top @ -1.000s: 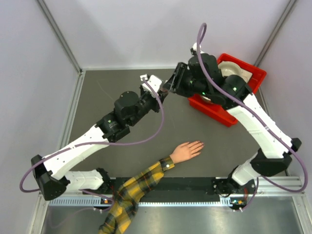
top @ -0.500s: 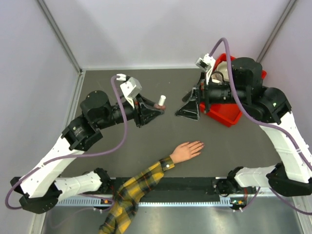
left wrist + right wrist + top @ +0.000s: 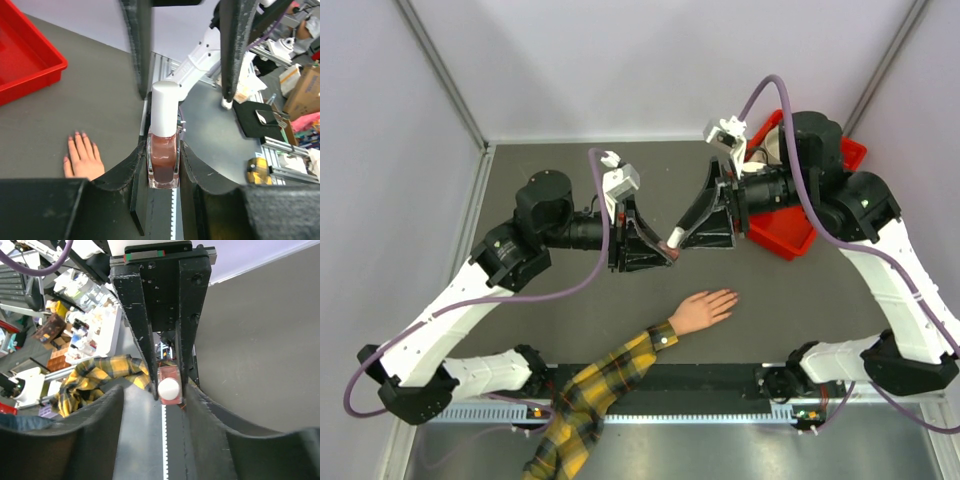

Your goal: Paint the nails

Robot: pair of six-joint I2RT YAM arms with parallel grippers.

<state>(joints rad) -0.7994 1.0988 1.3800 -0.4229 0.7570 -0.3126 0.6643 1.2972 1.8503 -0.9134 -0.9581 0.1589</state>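
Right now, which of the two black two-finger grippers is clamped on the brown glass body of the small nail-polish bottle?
The left gripper: shut on the brown glass nail-polish bottle. The right gripper stands open around its white cap.

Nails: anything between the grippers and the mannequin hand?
Nothing visible. The mat between the nails and both grippers is bare. The left gripper grips the polish bottle, white cap still on; the right gripper has its jaws open around that cap.
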